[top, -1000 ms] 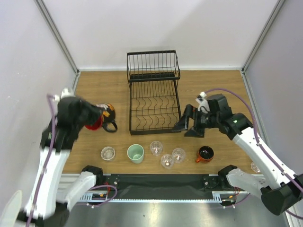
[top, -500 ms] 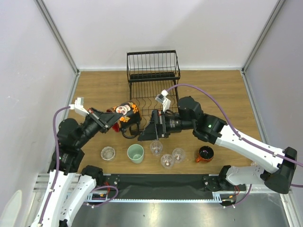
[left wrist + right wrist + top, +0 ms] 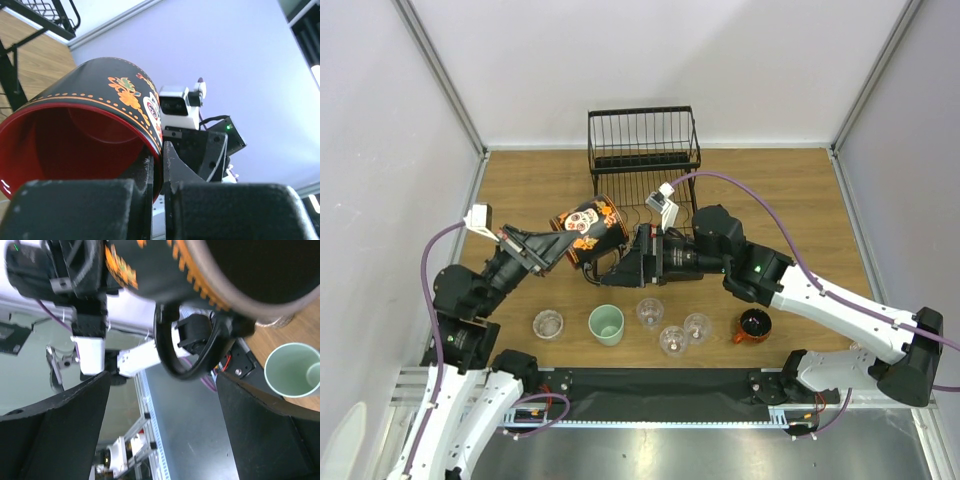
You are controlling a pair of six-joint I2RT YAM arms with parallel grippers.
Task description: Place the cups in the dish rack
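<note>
My left gripper is shut on the rim of a large black mug with orange and white skull art. It holds the mug tilted in the air by the front left corner of the black wire dish rack. In the left wrist view the fingers pinch the mug's wall, one finger inside the red interior. My right gripper is open beside the mug's handle. In the right wrist view the handle hangs between the spread fingers.
On the wood in front stand a mint-green cup, also in the right wrist view, several clear tumblers and a red mug. White walls close in on both sides.
My left arm lifted the black mug off the table and carried it right toward the rack. My right arm swung left across the rack's front and brought its open fingers to the mug's handle.
</note>
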